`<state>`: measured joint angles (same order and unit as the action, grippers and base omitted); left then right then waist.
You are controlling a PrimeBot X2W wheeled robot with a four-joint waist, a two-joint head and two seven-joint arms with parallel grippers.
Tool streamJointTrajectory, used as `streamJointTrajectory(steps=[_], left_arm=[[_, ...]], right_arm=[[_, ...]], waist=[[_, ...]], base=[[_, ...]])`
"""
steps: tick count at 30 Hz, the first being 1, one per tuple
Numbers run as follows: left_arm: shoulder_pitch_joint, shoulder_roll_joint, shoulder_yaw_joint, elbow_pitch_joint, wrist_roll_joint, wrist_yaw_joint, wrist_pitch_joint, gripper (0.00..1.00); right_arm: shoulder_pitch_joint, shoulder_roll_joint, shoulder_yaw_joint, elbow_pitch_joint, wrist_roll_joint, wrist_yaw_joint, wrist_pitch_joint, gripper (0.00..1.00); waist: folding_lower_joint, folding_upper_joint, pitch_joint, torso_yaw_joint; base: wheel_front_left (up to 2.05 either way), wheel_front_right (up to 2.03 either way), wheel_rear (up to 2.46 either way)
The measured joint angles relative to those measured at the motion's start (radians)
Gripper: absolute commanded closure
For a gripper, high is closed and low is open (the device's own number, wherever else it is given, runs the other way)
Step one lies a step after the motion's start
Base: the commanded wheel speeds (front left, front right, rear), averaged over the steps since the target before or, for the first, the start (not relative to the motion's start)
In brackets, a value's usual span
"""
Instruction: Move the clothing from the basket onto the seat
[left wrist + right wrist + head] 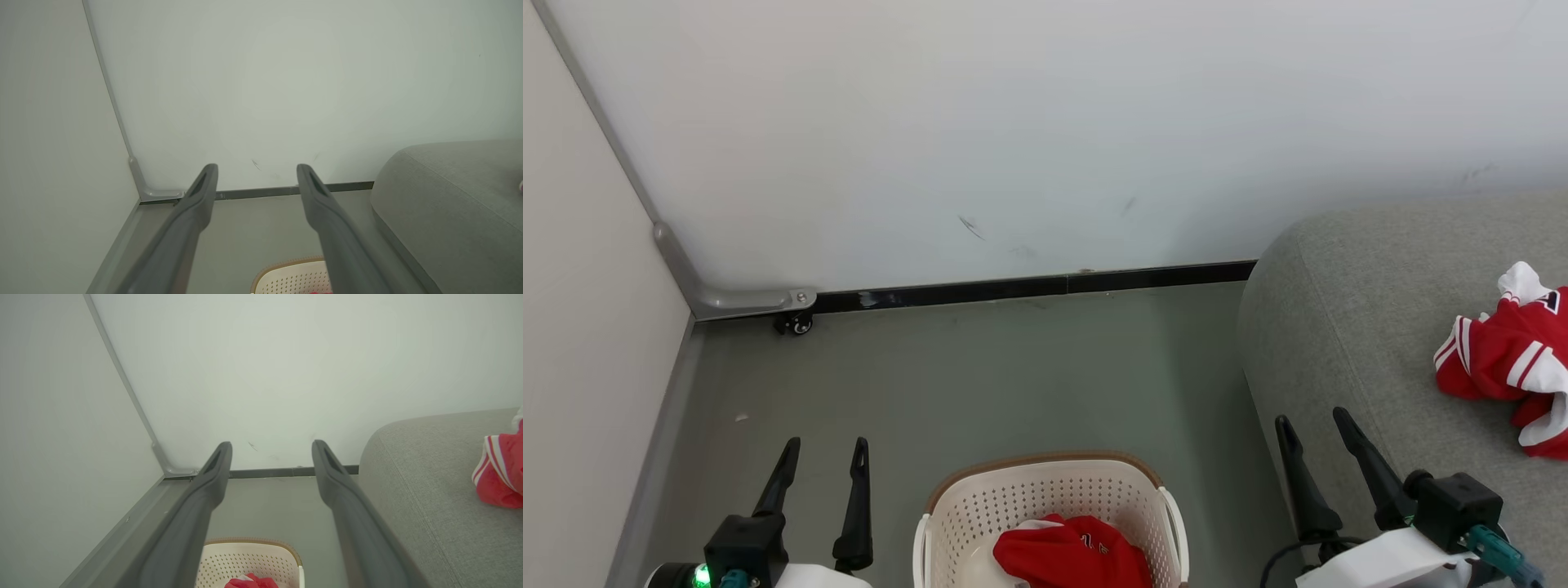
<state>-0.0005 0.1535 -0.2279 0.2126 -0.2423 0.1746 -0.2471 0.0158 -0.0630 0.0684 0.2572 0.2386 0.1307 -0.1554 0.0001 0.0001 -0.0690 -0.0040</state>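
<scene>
Two red soft-fabric sports garments, white panels and striped trim: sofa garment [1507, 359] crumpled on the large light-grey upholstered sofa seat [1356, 327] at far right, basket garment [1070, 555] bunched inside the cream-white perforated plastic basket with brown rim [1045, 467], on the grey floor [1013, 376] just beside the sofa. Left gripper [825, 445], long dark fingers spread wide, empty, over bare floor left of the basket. Right gripper [1311, 418] equally wide and empty, at the sofa's rounded edge, between basket and sofa garment, apart from both.
</scene>
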Motion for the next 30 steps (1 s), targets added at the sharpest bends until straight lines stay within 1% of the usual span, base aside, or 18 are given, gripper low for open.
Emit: streamJointTrajectory(steps=[13,30], left_arm=[[0.0,0.001,0.009,-0.004,0.0,0.0,0.0,0.0],[-0.003,0.001,0.014,-0.006,0.007,0.0,0.0,0.0]], right_arm=[[0.022,0.008,-0.025,-0.059,-0.01,0.0,0.02,0.0],[0.046,0.013,-0.032,-0.113,-0.021,0.0,0.041,0.0]], waist=[[0.0,0.0,0.018,-0.006],[-0.0001,0.0,0.044,-0.021]], base=[[0.0,0.0,0.0],[0.0,0.0,0.0]])
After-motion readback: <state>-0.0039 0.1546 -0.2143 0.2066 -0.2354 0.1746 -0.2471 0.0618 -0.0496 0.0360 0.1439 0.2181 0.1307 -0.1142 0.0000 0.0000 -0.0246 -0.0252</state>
